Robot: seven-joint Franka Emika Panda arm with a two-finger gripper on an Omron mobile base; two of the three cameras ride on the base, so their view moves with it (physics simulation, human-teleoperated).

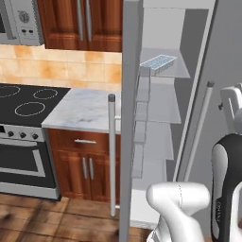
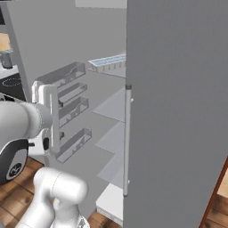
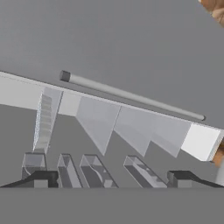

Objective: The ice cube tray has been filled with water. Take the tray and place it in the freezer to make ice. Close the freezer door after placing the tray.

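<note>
Sitting on an upper shelf [image 1: 165, 71] of the freezer [image 1: 163, 118], the ice cube tray [image 1: 158, 62] with its water [image 1: 157, 61] is already placed, so we judge the closing of the freezer door [image 1: 130, 118] to be our step. Our hand [image 3: 111, 177] is spread wide and holds nothing, so we should press flat on the door's outer face and swing it round steadily, clear of the door bins [image 2: 71, 111]. Beyond it lie the marble table [image 1: 87, 111], stove [image 1: 26, 101] and wooden cabinets [image 1: 87, 165].

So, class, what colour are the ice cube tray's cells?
Light blue on the ice cube tray; left base view shows it best.
</note>
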